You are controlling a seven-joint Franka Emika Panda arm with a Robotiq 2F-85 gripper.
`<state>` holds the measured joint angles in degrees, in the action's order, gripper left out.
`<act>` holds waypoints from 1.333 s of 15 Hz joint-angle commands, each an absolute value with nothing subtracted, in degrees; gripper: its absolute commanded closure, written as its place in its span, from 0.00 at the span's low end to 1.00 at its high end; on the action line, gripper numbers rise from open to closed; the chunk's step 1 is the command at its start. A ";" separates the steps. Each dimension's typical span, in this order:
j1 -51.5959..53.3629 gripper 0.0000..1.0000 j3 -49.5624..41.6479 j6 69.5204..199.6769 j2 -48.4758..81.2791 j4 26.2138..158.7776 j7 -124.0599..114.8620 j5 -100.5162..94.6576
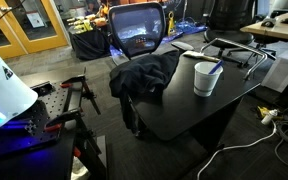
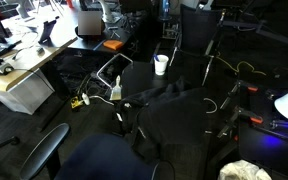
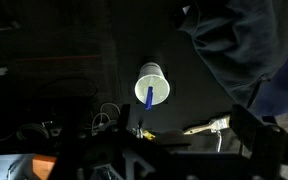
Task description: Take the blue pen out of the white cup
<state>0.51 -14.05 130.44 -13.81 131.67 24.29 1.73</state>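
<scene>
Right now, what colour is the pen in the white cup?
Blue. The wrist view shows the pen best.

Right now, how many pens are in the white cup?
1. The blue pen leans in the white cup on the black table, its end over the rim. The wrist view looks into the cup and shows no second pen.
</scene>
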 commanded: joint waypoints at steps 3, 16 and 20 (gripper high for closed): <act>-1.05 0.00 -11.55 140.95 -2.01 129.58 22.56 4.60; -3.60 0.00 -5.87 146.31 8.29 127.55 17.40 3.96; -3.73 0.00 -5.88 146.31 8.26 127.55 17.41 3.96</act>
